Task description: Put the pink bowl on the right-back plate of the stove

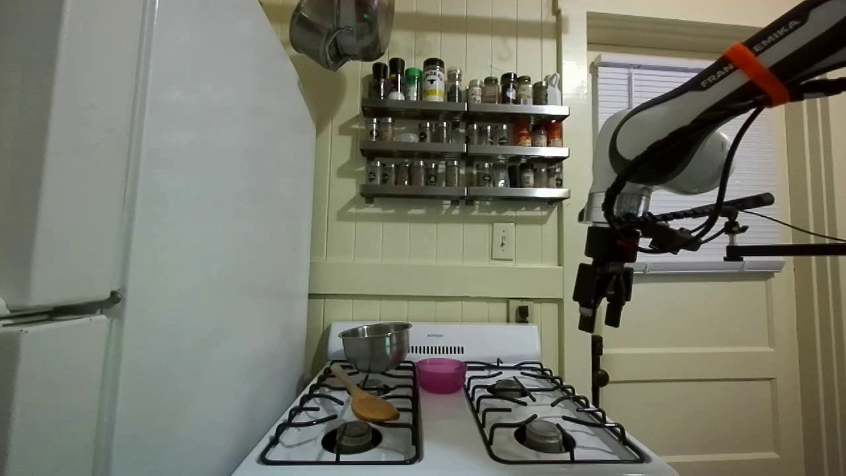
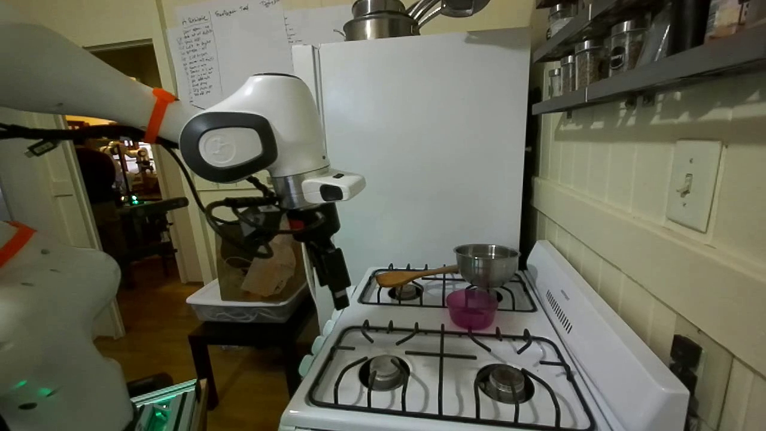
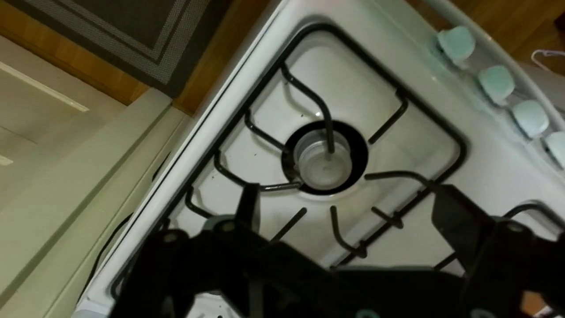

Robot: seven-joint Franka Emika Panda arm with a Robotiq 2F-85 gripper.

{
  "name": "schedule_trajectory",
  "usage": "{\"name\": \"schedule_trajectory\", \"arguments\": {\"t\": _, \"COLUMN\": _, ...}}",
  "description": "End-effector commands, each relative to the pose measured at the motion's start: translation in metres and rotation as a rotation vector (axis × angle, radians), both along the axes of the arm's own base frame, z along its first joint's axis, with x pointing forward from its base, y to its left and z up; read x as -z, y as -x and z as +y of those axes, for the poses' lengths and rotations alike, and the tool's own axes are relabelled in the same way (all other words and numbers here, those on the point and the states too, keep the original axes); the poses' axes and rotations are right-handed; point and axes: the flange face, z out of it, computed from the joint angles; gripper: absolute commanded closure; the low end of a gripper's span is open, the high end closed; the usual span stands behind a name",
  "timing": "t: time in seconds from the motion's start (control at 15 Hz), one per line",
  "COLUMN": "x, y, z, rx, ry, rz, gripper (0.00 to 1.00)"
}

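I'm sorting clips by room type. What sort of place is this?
A kitchen, probably a home one: there is a white gas stove, a tall white fridge, and wall shelves holding small jars that look like spices.

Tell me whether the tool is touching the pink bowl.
Apart. In an exterior view, the tool hangs higher and to the right of the pink bowl, a wide gap between them.
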Motion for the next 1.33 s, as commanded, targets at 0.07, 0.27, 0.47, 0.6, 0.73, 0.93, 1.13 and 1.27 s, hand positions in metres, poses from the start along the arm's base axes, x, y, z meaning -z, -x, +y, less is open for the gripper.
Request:
{"name": "schedule_trajectory", "arguments": {"t": 0.07, "x": 0.016, "y": -0.062, "z": -0.033, "rx": 0.118, "ry": -0.026, "rz": -0.066, "gripper": 0.00}}
{"name": "schedule_trajectory", "arguments": {"t": 0.27, "x": 0.022, "y": -0.100, "z": -0.044, "rx": 0.182, "ry": -0.059, "rz": -0.120, "gripper": 0.00}}
{"name": "schedule_trajectory", "arguments": {"t": 0.47, "x": 0.017, "y": -0.097, "z": -0.044, "rx": 0.174, "ry": -0.048, "rz": -0.148, "gripper": 0.00}}
{"name": "schedule_trajectory", "arguments": {"t": 0.6, "x": 0.020, "y": -0.116, "z": -0.043, "rx": 0.191, "ry": -0.056, "rz": -0.157, "gripper": 0.00}}
{"name": "schedule_trajectory", "arguments": {"t": 0.73, "x": 0.022, "y": -0.123, "z": -0.043, "rx": 0.195, "ry": -0.056, "rz": -0.153, "gripper": 0.00}}
{"name": "schedule_trajectory", "arguments": {"t": 0.93, "x": 0.021, "y": -0.124, "z": -0.043, "rx": 0.199, "ry": -0.057, "rz": -0.155, "gripper": 0.00}}
{"name": "schedule_trajectory", "arguments": {"t": 1.13, "x": 0.024, "y": -0.130, "z": -0.043, "rx": 0.210, "ry": -0.066, "rz": -0.157, "gripper": 0.00}}
{"name": "schedule_trajectory", "arguments": {"t": 1.27, "x": 0.028, "y": -0.145, "z": -0.043, "rx": 0.221, "ry": -0.081, "rz": -0.151, "gripper": 0.00}}
